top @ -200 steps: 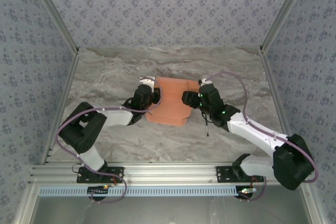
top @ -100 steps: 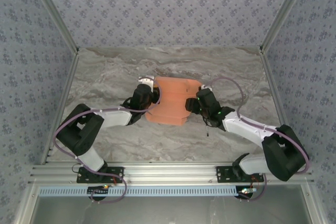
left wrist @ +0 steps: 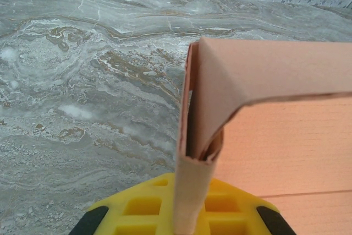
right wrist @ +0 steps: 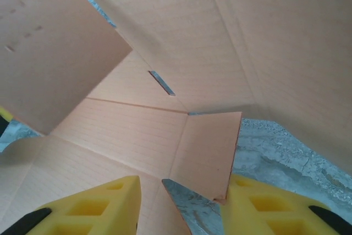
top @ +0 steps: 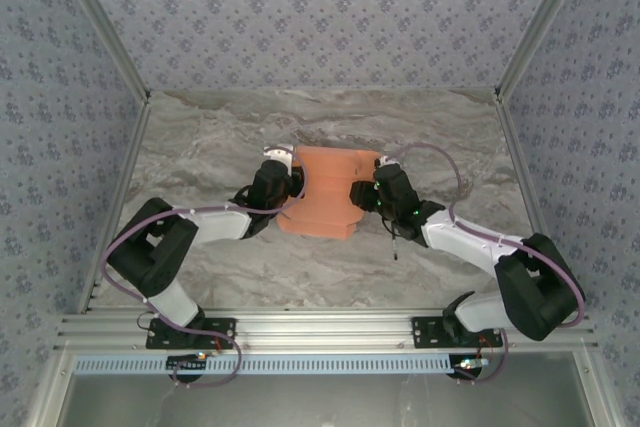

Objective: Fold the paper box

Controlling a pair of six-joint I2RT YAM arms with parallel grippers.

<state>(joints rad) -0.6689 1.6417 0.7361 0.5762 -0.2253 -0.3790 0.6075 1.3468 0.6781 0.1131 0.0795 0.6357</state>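
The salmon-orange paper box [top: 325,192] lies partly folded in the middle of the marble table. My left gripper [top: 286,183] is shut on its left edge; in the left wrist view a doubled-over wall of the paper box [left wrist: 286,125] stands pinched between the yellow fingers of the left gripper [left wrist: 190,213]. My right gripper [top: 364,193] is at the box's right edge. In the right wrist view the right gripper [right wrist: 184,207] is open, with a small side flap [right wrist: 212,147] between the jaws, leaning against the right finger [right wrist: 264,207]. Card panels [right wrist: 181,42] rise above and around it.
A thin dark stick [top: 395,244] lies on the table [top: 200,147] just right of the box, under the right forearm. Patterned walls enclose the table on three sides. An aluminium rail [top: 320,332] runs along the near edge.
My right gripper has moved down onto the box's right edge and its jaws have narrowed. The left gripper and its hold have not changed.
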